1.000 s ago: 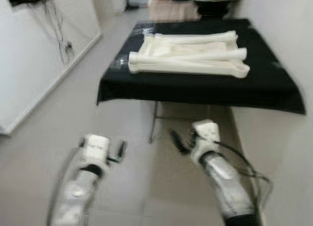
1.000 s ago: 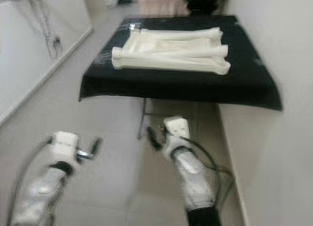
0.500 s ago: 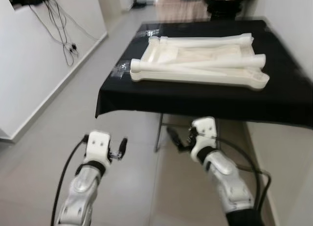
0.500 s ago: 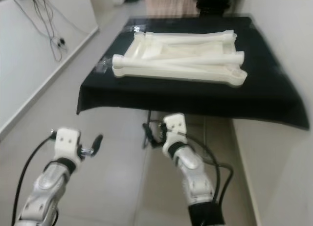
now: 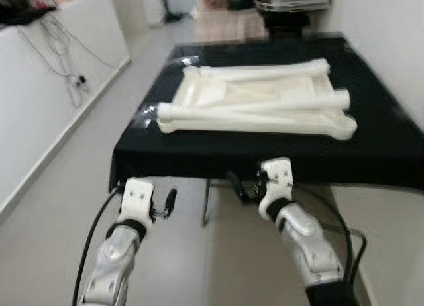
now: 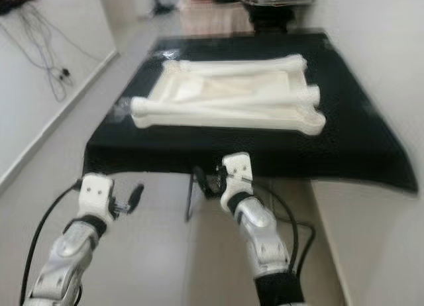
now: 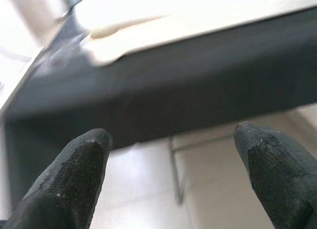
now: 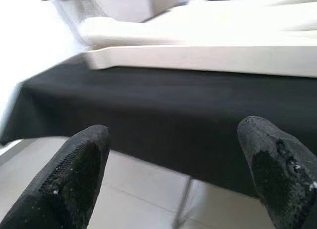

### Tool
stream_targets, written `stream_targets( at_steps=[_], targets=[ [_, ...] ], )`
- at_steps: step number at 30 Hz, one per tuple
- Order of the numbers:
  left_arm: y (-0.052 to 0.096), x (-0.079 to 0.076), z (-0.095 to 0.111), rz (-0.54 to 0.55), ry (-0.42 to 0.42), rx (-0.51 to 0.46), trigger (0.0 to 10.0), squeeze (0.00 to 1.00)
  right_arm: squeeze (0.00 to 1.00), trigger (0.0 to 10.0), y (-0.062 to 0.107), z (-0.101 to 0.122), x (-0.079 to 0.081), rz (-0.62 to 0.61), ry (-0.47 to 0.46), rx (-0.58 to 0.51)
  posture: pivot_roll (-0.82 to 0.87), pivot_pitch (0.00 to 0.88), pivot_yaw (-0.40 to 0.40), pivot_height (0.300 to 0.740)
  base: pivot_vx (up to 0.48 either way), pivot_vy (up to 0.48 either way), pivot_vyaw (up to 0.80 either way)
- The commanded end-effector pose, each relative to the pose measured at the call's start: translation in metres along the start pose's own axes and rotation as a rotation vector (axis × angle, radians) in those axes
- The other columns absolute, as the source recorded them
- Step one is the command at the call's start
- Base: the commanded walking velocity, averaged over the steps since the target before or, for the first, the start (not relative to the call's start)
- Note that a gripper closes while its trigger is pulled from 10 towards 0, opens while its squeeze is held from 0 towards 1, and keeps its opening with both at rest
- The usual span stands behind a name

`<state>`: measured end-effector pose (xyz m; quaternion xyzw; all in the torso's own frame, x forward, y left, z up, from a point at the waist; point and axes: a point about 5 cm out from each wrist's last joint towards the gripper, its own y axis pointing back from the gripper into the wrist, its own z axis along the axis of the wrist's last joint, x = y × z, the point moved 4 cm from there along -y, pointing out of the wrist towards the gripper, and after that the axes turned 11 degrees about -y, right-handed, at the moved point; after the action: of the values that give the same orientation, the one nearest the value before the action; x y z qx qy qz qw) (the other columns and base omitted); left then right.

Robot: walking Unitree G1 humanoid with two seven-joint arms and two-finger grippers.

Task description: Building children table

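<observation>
A white children's table top (image 5: 255, 107) lies upside down on a black-clothed table (image 5: 384, 140), with long white legs (image 5: 265, 71) lying loose across it. Both my arms are held low in front of the black table's near edge. My left gripper (image 5: 167, 203) is open below the cloth's front left corner, and its two black fingertips (image 7: 84, 159) stand wide apart with nothing between them. My right gripper (image 5: 237, 187) is open just under the front edge, and its fingertips (image 8: 84, 154) are also apart and empty. The white top's edge (image 8: 208, 55) lies above them.
A white wall with hanging cables (image 5: 73, 81) runs along the left. Another white wall (image 5: 391, 28) stands close on the right. A thin metal leg (image 5: 207, 200) holds up the black table. A dark object (image 5: 291, 4) stands at its far end. Pale tiled floor (image 5: 59, 206) lies left.
The whole view has shifted as I came closer to the black table. Both grippers now sit nearer its front edge. Both stay open and empty.
</observation>
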<state>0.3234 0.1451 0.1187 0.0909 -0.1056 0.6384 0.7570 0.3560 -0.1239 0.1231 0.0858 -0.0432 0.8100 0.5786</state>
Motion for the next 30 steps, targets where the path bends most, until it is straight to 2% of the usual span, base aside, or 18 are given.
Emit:
stream_targets(
  at_steps=[1, 9, 12, 15, 17, 18, 19, 20, 21, 22, 24, 27, 30],
  targets=[
    [0.001, -0.004, -0.002, -0.017, -0.002, 0.003, 10.0, 0.00, 0.00, 10.0, 0.003, -0.002, -0.006, -0.016, -0.014, 0.000, -0.10, 0.064, 0.074, 0.740, 0.285, 0.000, -0.42],
    [-0.003, -0.005, 0.007, -0.038, -0.012, -0.029, 10.0, 0.00, 0.00, 10.0, 0.003, 0.010, -0.001, 0.018, -0.054, -0.083, -0.09, 0.048, 0.075, 0.740, 0.281, 0.000, -0.05],
    [-0.006, -0.010, 0.021, -0.060, -0.006, -0.077, 10.0, 0.00, 0.00, 10.0, -0.001, 0.050, 0.001, 0.066, -0.054, -0.215, -0.08, 0.039, 0.073, 0.740, 0.280, 0.000, 0.00],
    [-0.006, -0.011, 0.025, -0.067, -0.005, -0.089, 10.0, 0.00, 0.00, 10.0, -0.002, 0.061, 0.002, 0.080, -0.044, -0.244, -0.08, 0.036, 0.074, 0.740, 0.281, 0.000, 0.00],
    [-0.007, -0.011, 0.032, -0.070, -0.001, -0.109, 10.0, 0.00, 0.00, 10.0, -0.004, 0.079, 0.004, 0.109, 0.006, -0.277, -0.08, 0.026, 0.072, 0.740, 0.281, 0.000, 0.00],
    [-0.007, -0.011, 0.032, -0.070, -0.001, -0.109, 10.0, 0.00, 0.00, 10.0, -0.004, 0.079, 0.004, 0.109, 0.006, -0.277, -0.08, 0.026, 0.072, 0.740, 0.281, 0.000, 0.00],
    [-0.009, -0.011, 0.036, -0.067, 0.006, -0.123, 10.0, 0.00, 0.00, 10.0, -0.008, 0.089, 0.006, 0.119, 0.093, -0.272, -0.08, 0.024, 0.069, 0.740, 0.281, 0.000, 0.00],
    [-0.009, -0.011, 0.036, -0.067, 0.006, -0.123, 10.0, 0.00, 0.00, 10.0, -0.008, 0.089, 0.006, 0.119, 0.093, -0.272, -0.08, 0.024, 0.069, 0.740, 0.281, 0.000, 0.00],
    [-0.010, -0.011, 0.038, -0.065, 0.010, -0.128, 10.0, 0.00, 0.00, 10.0, -0.011, 0.091, 0.006, 0.125, 0.152, -0.241, -0.09, 0.022, 0.070, 0.740, 0.277, 0.000, 0.00],
    [-0.010, -0.011, 0.038, -0.065, 0.010, -0.128, 10.0, 0.00, 0.00, 10.0, -0.011, 0.091, 0.006, 0.125, 0.152, -0.241, -0.09, 0.022, 0.070, 0.740, 0.277, 0.000, 0.00],
    [-0.011, -0.011, 0.039, -0.064, 0.018, -0.133, 10.0, 0.00, 0.00, 10.0, -0.015, 0.093, 0.007, 0.132, 0.244, -0.206, -0.09, 0.019, 0.067, 0.740, 0.277, 0.000, 0.00],
    [-0.011, -0.012, 0.039, -0.066, 0.023, -0.133, 10.0, 0.00, 0.00, 10.0, -0.017, 0.096, 0.010, 0.144, 0.282, -0.203, -0.09, 0.019, 0.065, 0.740, 0.279, 0.000, 0.00],
    [-0.011, -0.013, 0.039, -0.067, 0.028, -0.133, 10.0, 0.00, 0.00, 10.0, -0.017, 0.099, 0.013, 0.158, 0.280, -0.202, -0.08, 0.019, 0.062, 0.740, 0.274, 0.000, 0.00]
  ],
)
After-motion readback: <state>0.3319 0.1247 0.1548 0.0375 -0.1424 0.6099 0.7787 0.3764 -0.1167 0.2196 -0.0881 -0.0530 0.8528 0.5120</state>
